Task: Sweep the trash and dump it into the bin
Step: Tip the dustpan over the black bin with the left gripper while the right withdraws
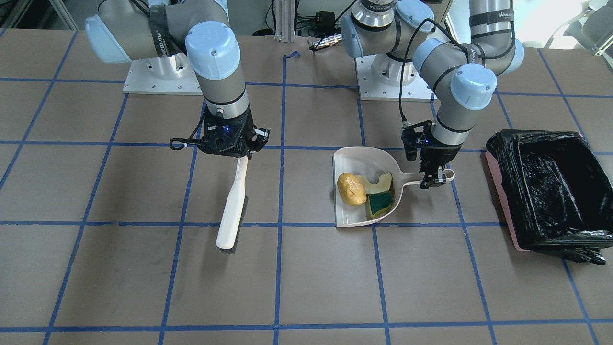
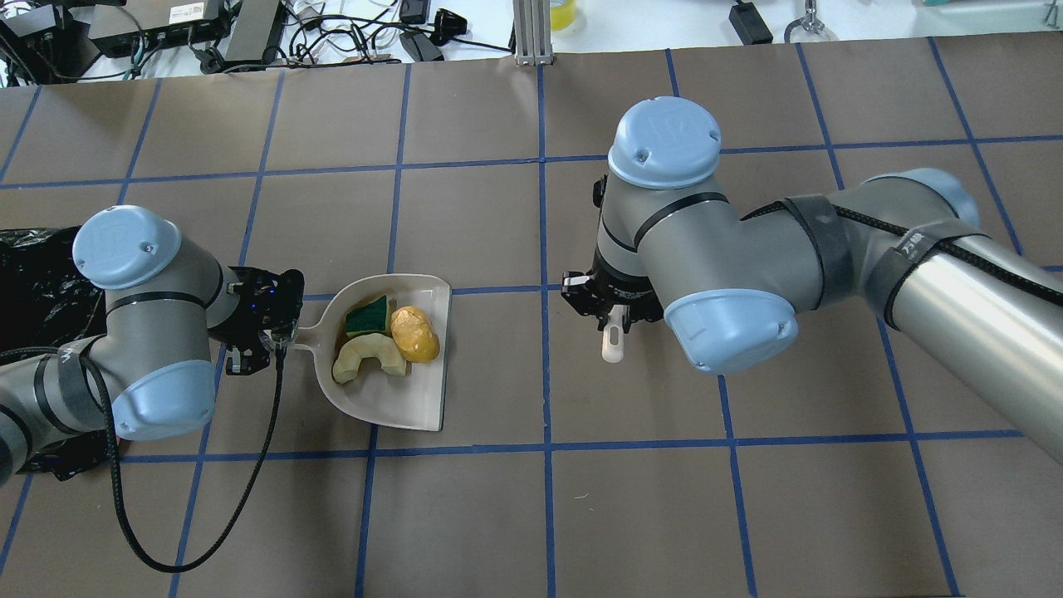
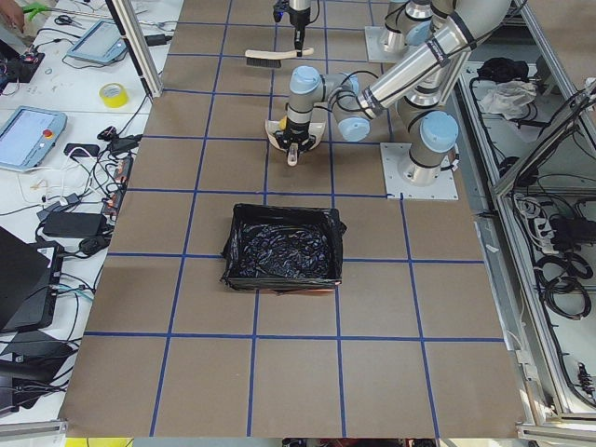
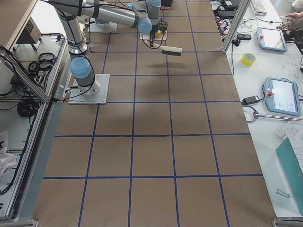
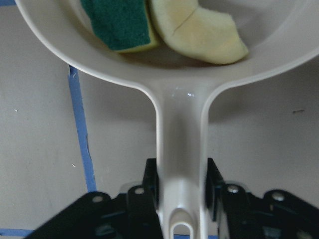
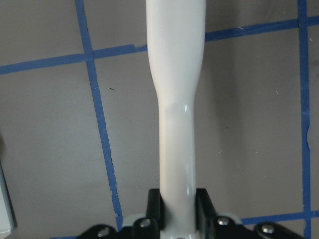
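Observation:
My left gripper point(image 1: 433, 175) is shut on the handle of the pale grey dustpan point(image 1: 357, 215), which is held level. In its scoop lie the tan potato-like lump point(image 1: 352, 188), the pale yellow crescent point(image 1: 380, 180) and the green-and-yellow sponge wedge point(image 1: 380, 202). The left wrist view shows the fingers point(image 5: 152, 181) clamped on the dustpan handle point(image 5: 182, 139). My right gripper point(image 1: 234, 148) is shut on the handle of a white brush point(image 1: 233, 211) and holds it above the table, well apart from the dustpan. The pink bin point(image 1: 500, 201), lined with a black bag point(image 1: 550, 187), stands to the left of my left gripper.
The table is brown with a blue tape grid point(image 1: 280, 225). The arm bases point(image 1: 163, 76) stand at the robot's edge of the table. Cables and devices point(image 2: 249, 33) lie beyond the far edge. In the overhead view my left arm covers most of the black bag point(image 2: 33, 274).

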Controlling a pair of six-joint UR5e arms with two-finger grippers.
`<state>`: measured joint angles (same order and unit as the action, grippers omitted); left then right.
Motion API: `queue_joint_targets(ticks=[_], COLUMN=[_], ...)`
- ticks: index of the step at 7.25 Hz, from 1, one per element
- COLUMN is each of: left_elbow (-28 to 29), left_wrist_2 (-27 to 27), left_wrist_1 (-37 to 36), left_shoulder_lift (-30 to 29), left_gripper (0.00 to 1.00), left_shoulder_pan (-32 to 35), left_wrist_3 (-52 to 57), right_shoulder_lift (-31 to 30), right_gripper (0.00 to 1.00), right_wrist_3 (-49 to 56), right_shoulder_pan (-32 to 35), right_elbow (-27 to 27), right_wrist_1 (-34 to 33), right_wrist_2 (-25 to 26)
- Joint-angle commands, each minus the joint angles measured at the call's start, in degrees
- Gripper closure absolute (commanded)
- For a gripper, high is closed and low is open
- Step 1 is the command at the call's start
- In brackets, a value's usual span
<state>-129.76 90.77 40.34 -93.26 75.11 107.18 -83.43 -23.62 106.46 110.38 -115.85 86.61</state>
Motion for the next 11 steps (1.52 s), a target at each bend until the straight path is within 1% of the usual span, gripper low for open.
queue_joint_targets(ticks=[1,2,3,4,5,6,7,8,9,10,11], left_elbow=[0.04,0.39,1.00,1.27,3.01,8.94,16.40,22.48,26.89,29.28,30.35], left_wrist_2=[-3.99,-8.11,-14.33,-20.22,-27.33,-29.23,-29.07,-28.72,-27.94,-24.54,-22.85], left_wrist_1=[-0.18,-0.18,0.00,1.30,6.19,15.20,28.43,38.39,46.06,48.40,48.77], left_shoulder_lift=[0.45,0.62,0.63,0.54,0.62,0.89,1.32,0.98,0.72,0.10,-0.16], left_gripper=[1.00,1.00,1.00,1.00,1.00,1.00,1.00,1.00,1.00,1.00,1.00], left_shoulder_pan=[-0.66,-1.79,-4.59,-8.45,-13.18,-18.80,-22.42,-26.81,-32.86,-38.92,-43.94], left_wrist_3=[-0.39,-0.92,-1.53,-1.54,-1.62,-0.67,3.52,13.39,17.93,24.24,29.35], right_shoulder_lift=[-0.24,-0.50,-0.51,-0.33,0.19,1.42,3.08,5.36,5.90,6.08,6.78], right_gripper=[1.00,1.00,1.00,1.00,1.00,1.00,1.00,1.00,1.00,1.00,1.00], right_wrist_3=[10.28,14.70,24.06,28.85,35.16,39.75,39.88,39.88,41.97,44.52,45.15], right_shoulder_pan=[-3.51,-8.33,-13.25,-18.70,-24.93,-28.56,-30.42,-32.27,-34.37,-36.22,-37.46], right_elbow=[0.71,0.36,0.27,-0.34,-1.82,-2.27,-2.19,-2.45,-2.54,-2.28,-2.19], right_wrist_1=[-0.60,-0.08,-0.42,-0.60,-0.34,-0.51,-1.73,-4.09,-4.38,-4.47,-4.38], right_wrist_2=[0.91,3.97,6.53,6.03,5.85,6.02,6.81,6.82,6.64,6.81,6.82])
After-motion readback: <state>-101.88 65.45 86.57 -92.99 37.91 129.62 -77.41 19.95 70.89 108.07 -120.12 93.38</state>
